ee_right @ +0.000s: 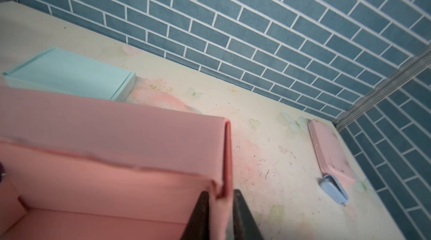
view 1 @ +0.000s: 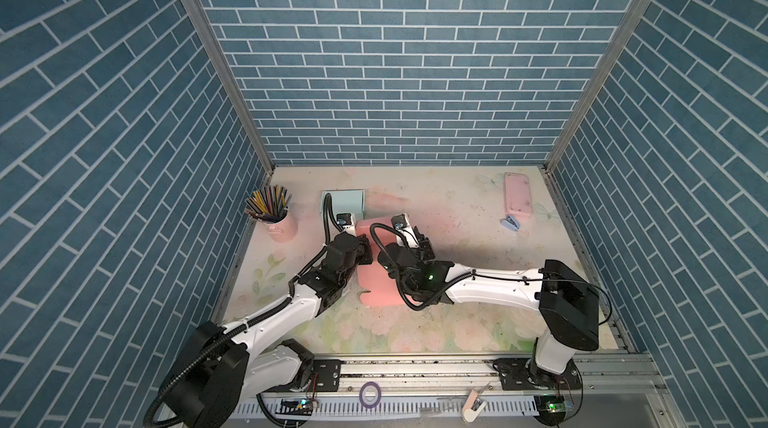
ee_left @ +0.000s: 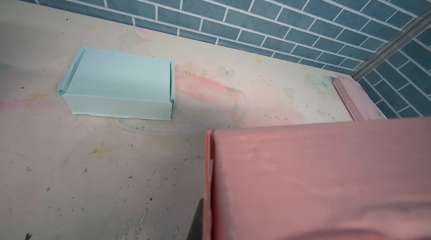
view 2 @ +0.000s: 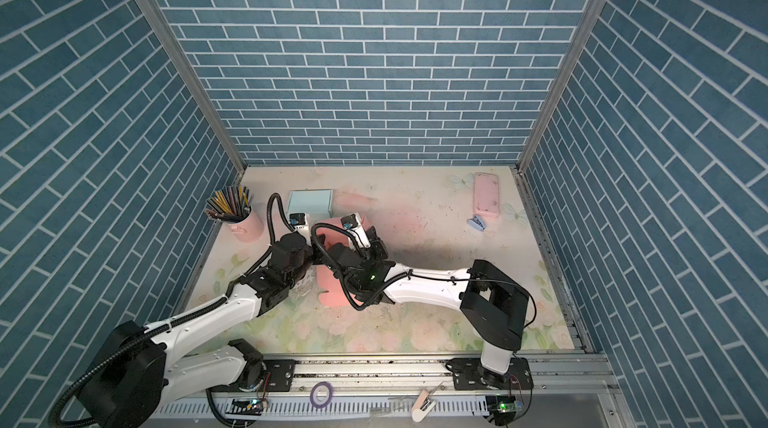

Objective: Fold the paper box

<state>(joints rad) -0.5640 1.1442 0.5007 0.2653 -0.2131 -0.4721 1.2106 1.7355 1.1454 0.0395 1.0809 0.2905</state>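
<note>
**foldy:** nearest the rail there's just a tape roll [view 1: 370,393] and a small pink-and-white thing, ignore them. Next out, mid-table [view 1: 457,322], sits the pink box [view 1: 376,286]. Its lid flap lies flat toward the near edge and the tray part is stood up at the far end. How would you grab that thing?

**mk2:** It's thin card, so light and floppy across the panels. It'll only be stiff along the creases and where a wall is doubled over. A single layer will dent if you squeeze it, and the whole thing will probably skid since it weighs next to nothing. I'd take hold at a doubled wall, near a corner.

**foldy:** that's about where the right gripper [ee_right: 220,195] is. Its wrist view shows two fingers either side of the box's side wall, with a narrow gap and card filling it, so it looks clamped on.

**mk2:** And the left gripper [view 1: 365,254]?

**foldy:** it's at the opposite side wall, closed right down. Its fingers don't show in its own wrist view, so I can't tell if any card is pinched.

**mk2:** My guess is the lid comes next. Take the flat flap by its free edge, swing it over slowly, and pin one side or the tray slides.

**foldy:** further back there's a blue box [view 1: 344,202] already folded, just behind the work. The cup of pencils [view 1: 277,224] and the case [view 1: 518,196] with a stapler [view 1: 510,222] beside it are well apart.
</note>
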